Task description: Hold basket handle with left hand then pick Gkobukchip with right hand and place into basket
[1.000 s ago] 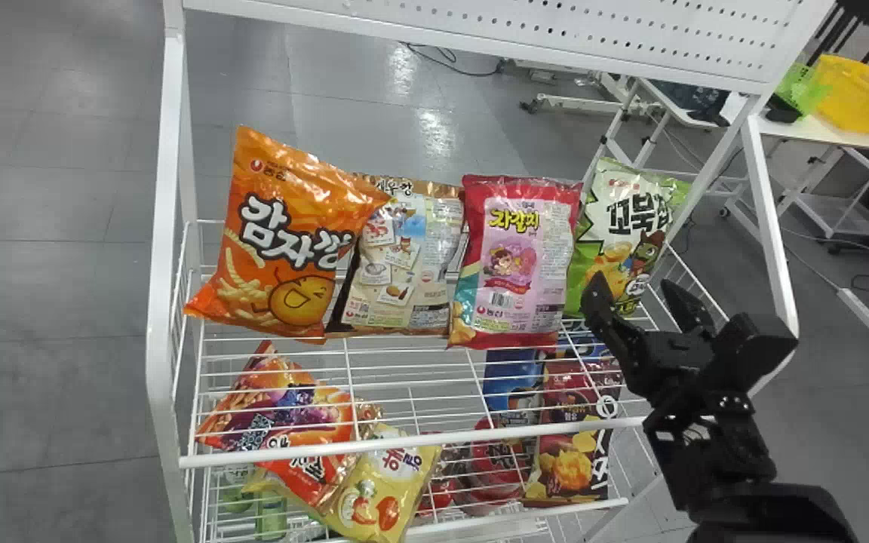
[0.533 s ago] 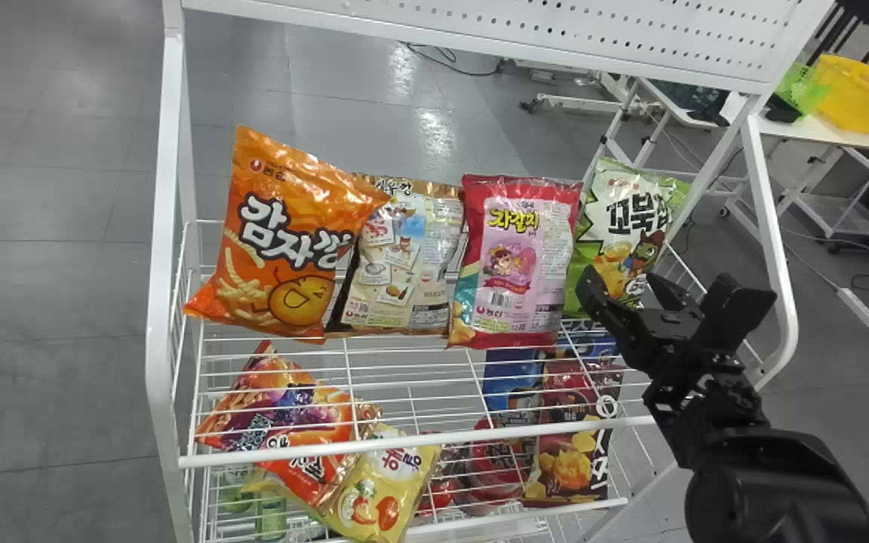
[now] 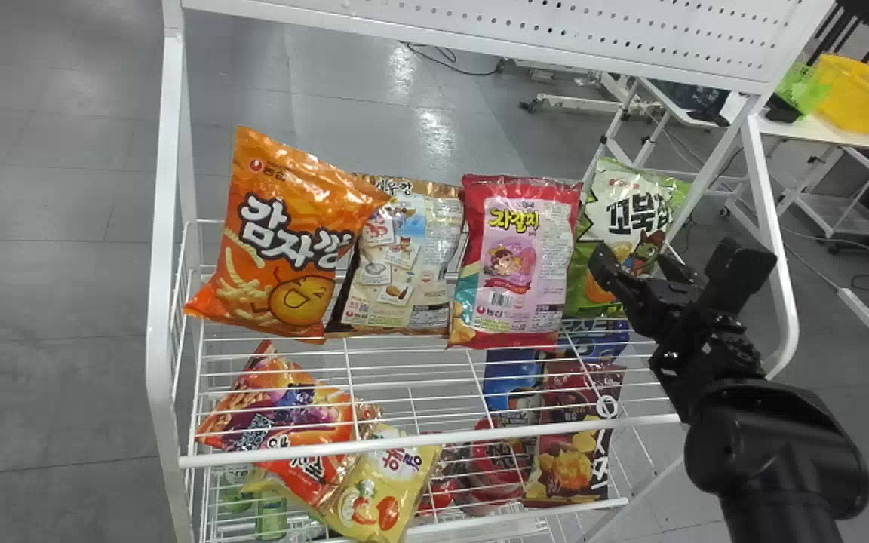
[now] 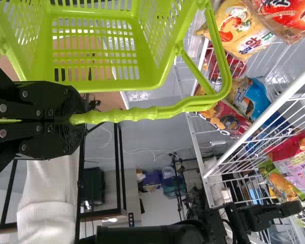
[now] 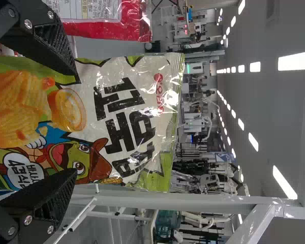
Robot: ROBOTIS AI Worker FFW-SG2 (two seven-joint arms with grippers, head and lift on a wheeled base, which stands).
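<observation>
Right claw (image 3: 631,261) standing open, Gkobukchip (image 3: 631,200) bag upright just ahead of it on a wire shelf (image 3: 419,440), red-and-pink snack bag (image 3: 514,256) to that claw's left, left claw (image 4: 72,120) closed around the handle (image 4: 134,113) of the lime-green basket (image 4: 151,73)

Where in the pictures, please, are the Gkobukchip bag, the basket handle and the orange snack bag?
Gkobukchip bag (image 5: 97,122): right wrist view, pale part of its front.
Basket handle (image 4: 137,114): left wrist view, its ridged grip.
Orange snack bag (image 3: 284,235): head view, middle of its front.
</observation>
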